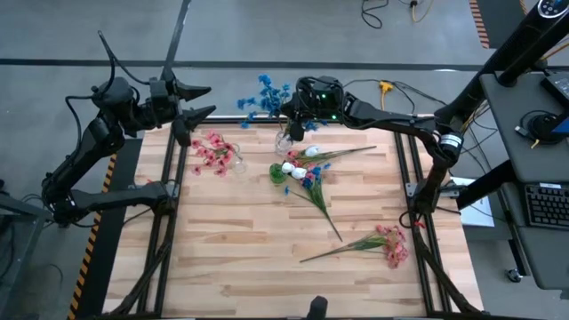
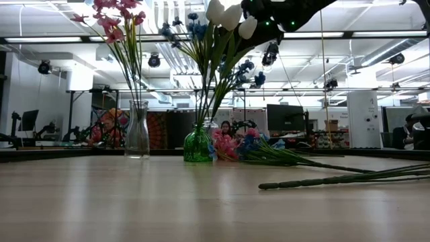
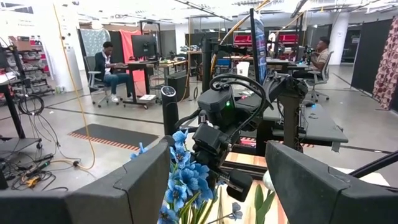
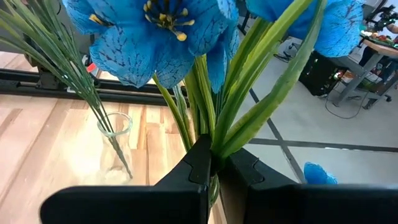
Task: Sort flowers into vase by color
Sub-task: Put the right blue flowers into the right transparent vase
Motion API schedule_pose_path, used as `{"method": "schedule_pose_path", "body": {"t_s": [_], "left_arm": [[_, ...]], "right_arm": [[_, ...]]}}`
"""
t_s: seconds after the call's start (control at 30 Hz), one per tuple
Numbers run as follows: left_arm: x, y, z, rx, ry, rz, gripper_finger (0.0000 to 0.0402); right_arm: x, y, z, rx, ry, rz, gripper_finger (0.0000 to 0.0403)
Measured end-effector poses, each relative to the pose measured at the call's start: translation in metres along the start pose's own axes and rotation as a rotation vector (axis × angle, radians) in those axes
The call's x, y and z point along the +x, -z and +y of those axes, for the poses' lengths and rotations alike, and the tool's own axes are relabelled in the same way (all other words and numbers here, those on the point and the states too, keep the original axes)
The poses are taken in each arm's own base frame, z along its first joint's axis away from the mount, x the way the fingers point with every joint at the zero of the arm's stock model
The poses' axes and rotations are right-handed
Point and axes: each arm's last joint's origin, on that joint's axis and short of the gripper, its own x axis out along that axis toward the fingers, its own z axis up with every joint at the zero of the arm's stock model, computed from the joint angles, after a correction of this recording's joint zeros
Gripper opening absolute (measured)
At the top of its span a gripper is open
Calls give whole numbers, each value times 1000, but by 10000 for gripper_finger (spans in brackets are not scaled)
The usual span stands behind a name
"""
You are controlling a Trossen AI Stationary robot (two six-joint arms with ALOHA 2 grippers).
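Observation:
My right gripper (image 1: 295,112) is shut on a blue flower sprig (image 1: 267,93) held over the table's far edge, above a clear vase (image 1: 284,140). A second clear vase (image 1: 236,164) stands upright with pink flowers (image 1: 212,151) in it. A green vase (image 2: 197,144) holds white flowers (image 2: 225,13). My left gripper (image 1: 203,101) hangs open and raised at the far left corner, touching nothing. Loose sprigs lie flat on the table: a blue one (image 1: 311,182), a pink one (image 1: 384,242) and another pink one (image 1: 322,153). My right gripper pinches the blue sprig's bundled green stems (image 4: 214,134) between its two fingers, below the blossoms (image 4: 155,31). The fingers come about level from the table's right and lie across the stems. The sprig stands upright, blossoms above the fingers; its lower end is hidden by the fingers.
Black frame rails (image 1: 169,222) run along the table's left and right sides. The near half of the wooden top (image 1: 249,258) holds only one pink sprig. Desks and seated people show in the room beyond the table.

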Motion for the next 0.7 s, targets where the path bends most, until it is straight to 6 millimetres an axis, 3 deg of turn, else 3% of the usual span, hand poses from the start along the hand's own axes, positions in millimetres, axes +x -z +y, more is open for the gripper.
{"method": "schedule_pose_path", "body": {"t_s": [0.7], "left_arm": [[0,0,0,13,0,2,246]], "right_arm": [[0,1,1,30,-36,-3,13]]}}
